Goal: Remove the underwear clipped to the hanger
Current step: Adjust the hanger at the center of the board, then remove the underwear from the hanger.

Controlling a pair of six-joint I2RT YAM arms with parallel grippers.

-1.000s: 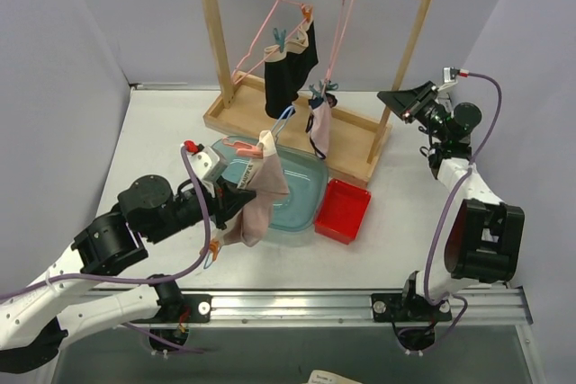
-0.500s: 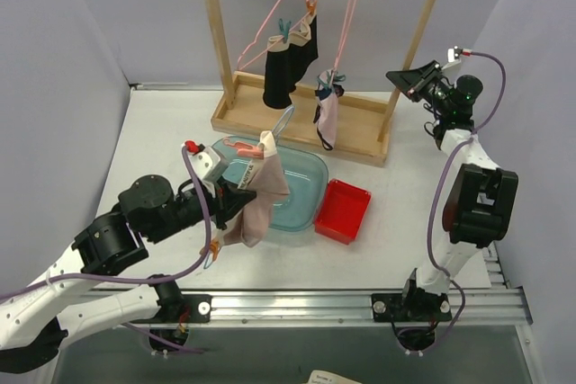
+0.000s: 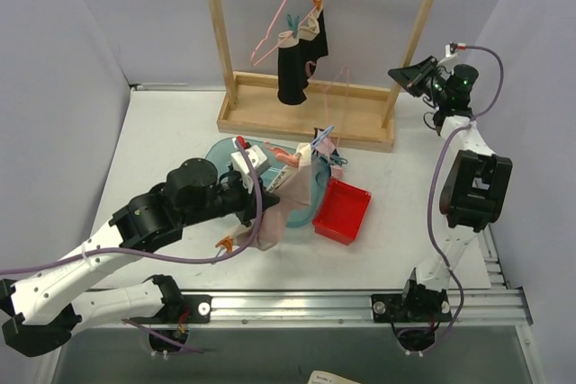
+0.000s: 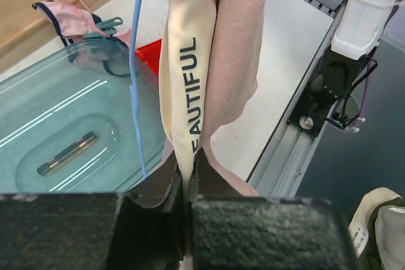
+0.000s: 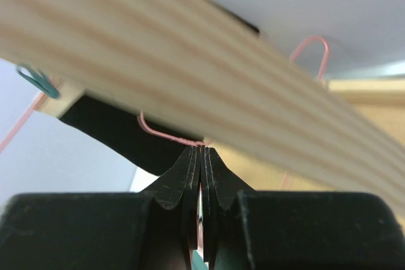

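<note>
Left wrist view: your left gripper (image 4: 188, 164) clamped tight on pale pink cloth briefs (image 4: 218, 61) with cream lettered waistband, held in front of tall wooden rack (image 3: 216, 33), where translucent teal plastic tub (image 4: 57, 124) waits, likely for drop. Your right gripper (image 5: 201, 156) nearly closed at rack's bar; contents unconfirmed. Black cloth briefs (image 3: 295, 69) hang clipped under rack's bar.

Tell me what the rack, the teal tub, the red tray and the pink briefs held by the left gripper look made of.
Rack: bare light wood, visible grain, unpainted. Teal tub: translucent plastic, glossy; highlights streak its floor. Red tray: opaque, smooth, likely plastic. Pink briefs: soft matte cloth, probably a knit; it drapes in folds beside a cream printed waistband.
</note>
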